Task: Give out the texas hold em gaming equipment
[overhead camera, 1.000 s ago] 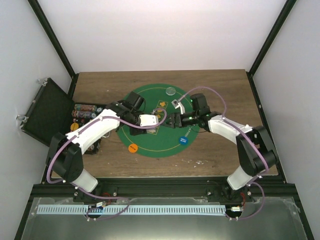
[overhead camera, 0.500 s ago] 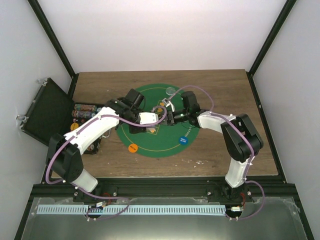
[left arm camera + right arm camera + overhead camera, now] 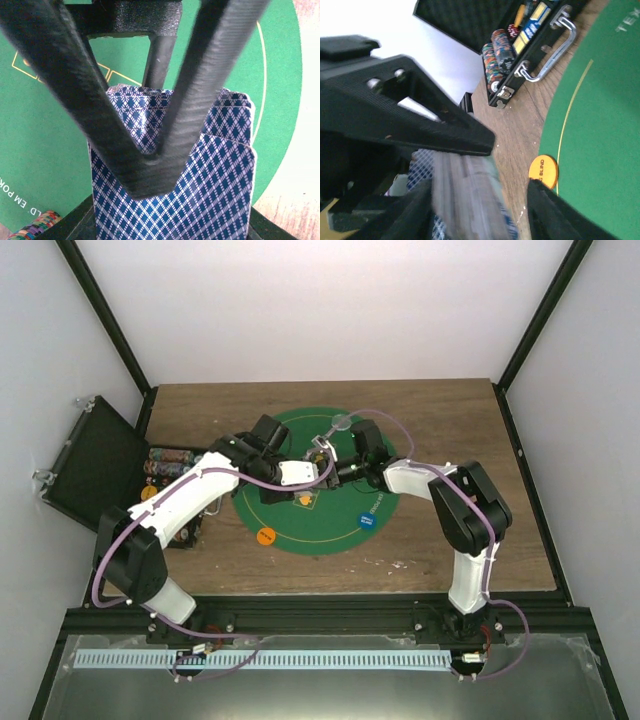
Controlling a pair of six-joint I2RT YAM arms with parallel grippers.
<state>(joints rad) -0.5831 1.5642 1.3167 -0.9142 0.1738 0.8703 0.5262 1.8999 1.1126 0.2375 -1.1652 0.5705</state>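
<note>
Both arms are meeting over the green mat.
Nearest me, the orange disc and blue disc are lying at the mat's near edge, well apart. Over mid-mat the left gripper is pinching the cards tight. The right gripper is reaching in with its fingers around them, and I cannot tell its grip. The clear disc is sitting at the far rim.

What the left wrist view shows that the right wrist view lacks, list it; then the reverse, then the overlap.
Left wrist only: the right tool's finger across the cards, their blue diamond backs sharp. Right wrist only: the open black case and the orange disc at the mat's edge. Both: the green mat and the cards, which are blurred in the right wrist view.
</note>
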